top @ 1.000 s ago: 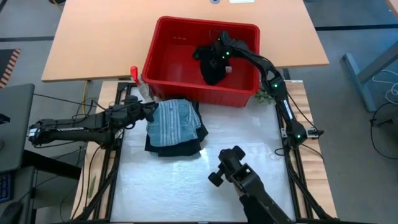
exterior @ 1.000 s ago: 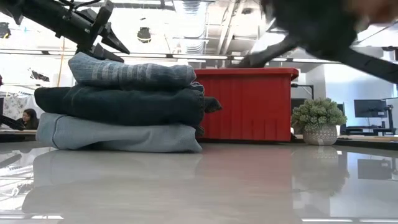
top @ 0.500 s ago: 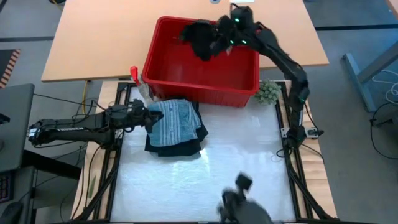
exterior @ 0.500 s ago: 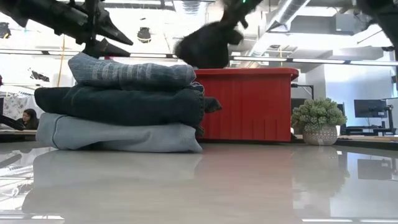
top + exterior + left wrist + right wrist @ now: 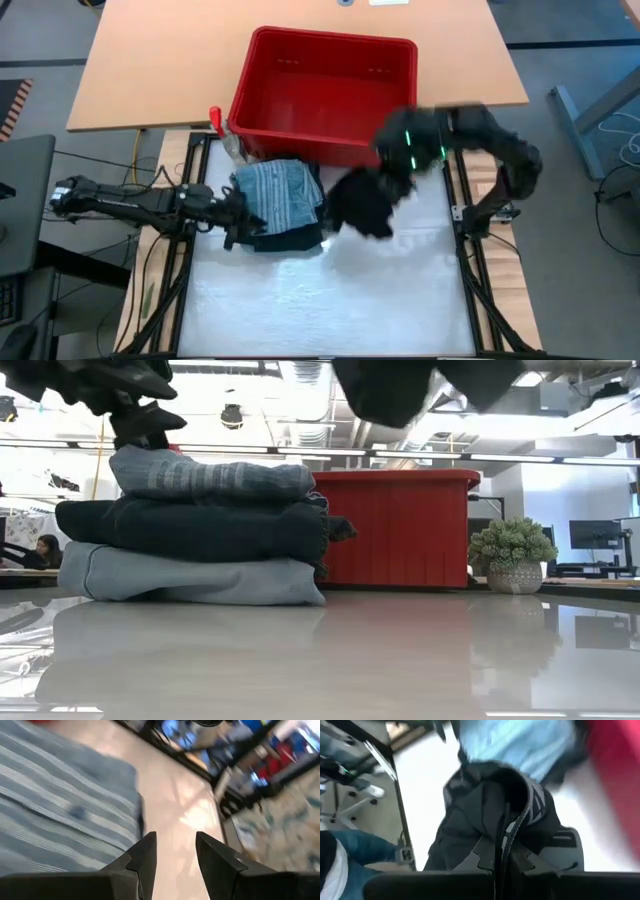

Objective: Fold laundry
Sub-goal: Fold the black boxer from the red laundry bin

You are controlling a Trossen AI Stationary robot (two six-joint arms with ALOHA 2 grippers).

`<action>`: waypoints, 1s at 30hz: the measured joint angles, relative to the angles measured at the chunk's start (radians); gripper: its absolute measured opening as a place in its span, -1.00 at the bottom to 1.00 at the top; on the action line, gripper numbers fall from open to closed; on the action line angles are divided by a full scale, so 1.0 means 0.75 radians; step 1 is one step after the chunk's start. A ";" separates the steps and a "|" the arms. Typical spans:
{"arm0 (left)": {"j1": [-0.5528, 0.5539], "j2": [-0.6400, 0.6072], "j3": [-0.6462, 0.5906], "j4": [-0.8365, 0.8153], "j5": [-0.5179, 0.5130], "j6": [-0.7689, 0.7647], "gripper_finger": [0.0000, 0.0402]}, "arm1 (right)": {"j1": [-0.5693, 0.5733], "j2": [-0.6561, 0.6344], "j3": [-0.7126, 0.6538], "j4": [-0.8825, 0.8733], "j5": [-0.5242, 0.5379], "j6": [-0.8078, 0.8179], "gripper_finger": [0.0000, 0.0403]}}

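Carrying a limp black cloth garment [image 5: 362,203] pinched between tightly closed fingers, the right gripper [image 5: 392,168] hangs at centre right of the high view, just below the red plastic basket [image 5: 262,58]. Left of it sits a folded stack, grey-blue striped garment [image 5: 277,193] on top. The left gripper [image 5: 235,218], fingers partly apart and empty, is moving past the stack's lower left edge. Next, I judge: lay the black piece flat on the bare white table surface [image 5: 330,290].

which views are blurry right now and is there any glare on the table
High view: the right arm and the black garment it carries are smeared by motion. Right wrist view: soft all over. Left wrist view: the striped garment is blurred. Low view: sharp stack, glossy table mirroring the ceiling light.
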 joint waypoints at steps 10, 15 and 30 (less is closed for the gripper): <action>-0.459 0.290 -0.009 0.208 -0.367 -0.097 -0.38 | 0.804 -0.306 -0.895 0.750 0.772 0.782 -0.83; -0.633 0.543 -0.009 0.591 -0.487 -0.114 -0.38 | 0.977 -0.330 -1.293 1.221 0.875 0.871 -0.83; -0.843 1.318 0.304 0.770 -0.536 -0.552 -0.48 | 1.089 -0.033 -1.629 1.435 0.342 0.858 -0.18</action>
